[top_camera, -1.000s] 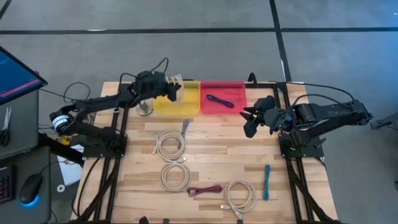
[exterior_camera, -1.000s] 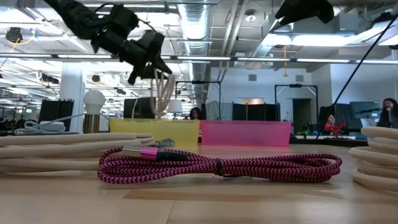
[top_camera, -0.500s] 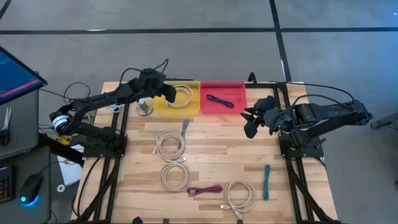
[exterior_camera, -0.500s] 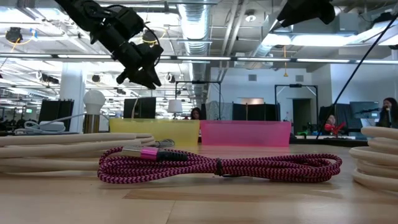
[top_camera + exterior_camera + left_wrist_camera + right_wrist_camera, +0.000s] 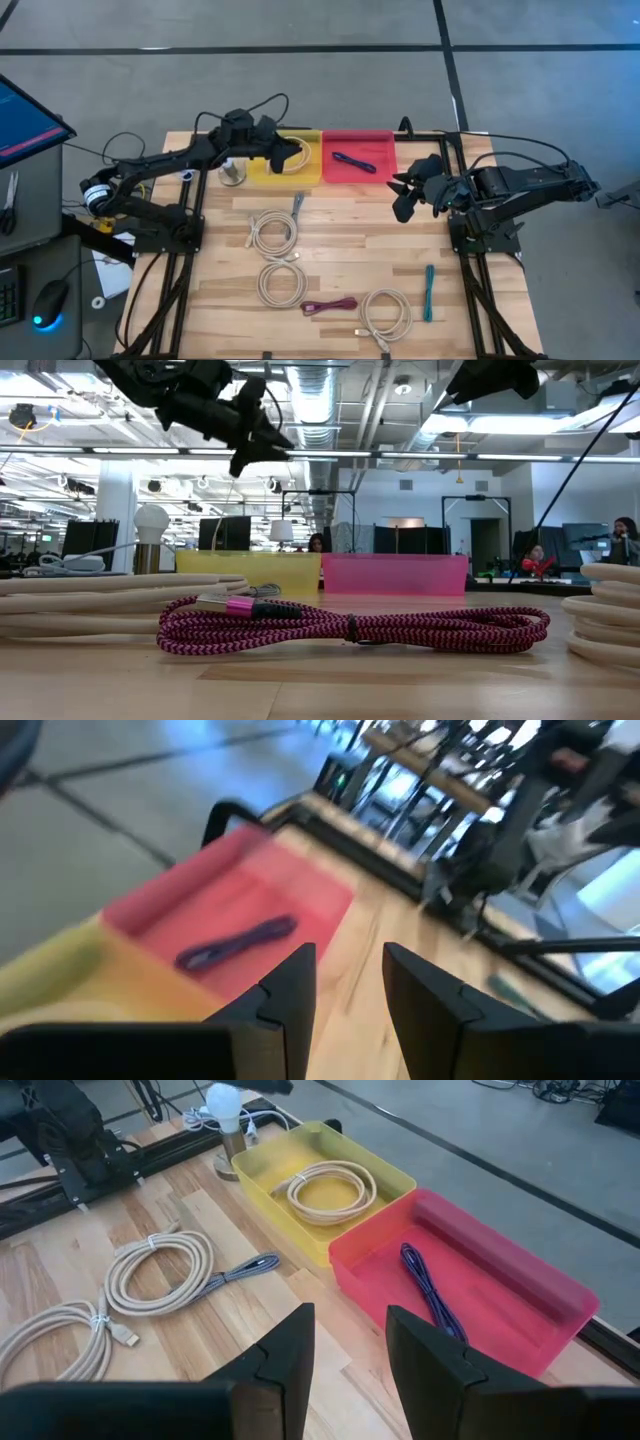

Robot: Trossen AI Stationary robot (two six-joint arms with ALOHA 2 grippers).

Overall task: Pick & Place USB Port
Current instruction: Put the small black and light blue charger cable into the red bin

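Note:
My left gripper [image 5: 276, 150] hovers open above the yellow bin [image 5: 255, 172] at the table's far edge, holding nothing; in its wrist view the fingers [image 5: 290, 990] stand apart with an empty gap. A cream cable coil [image 5: 292, 155] lies flat in the yellow bin [image 5: 395, 1178]. The pink bin [image 5: 380, 140] beside it holds a purple cable [image 5: 353, 160]. My right gripper [image 5: 402, 196] waits open in the air right of the bins, over the table's right half.
On the wood lie two cream coils [image 5: 272, 232] [image 5: 280, 282], a third [image 5: 387, 312] near the front, a grey cable [image 5: 297, 206], a magenta cable [image 5: 330, 306] and a teal cable [image 5: 429, 292]. A bulb lamp [image 5: 233, 172] stands left of the yellow bin.
My left gripper let go of the cream coil that hung from it; the coil dropped and now lies flat in the yellow bin. The gripper then rose and swung toward the table's right, above the bin.

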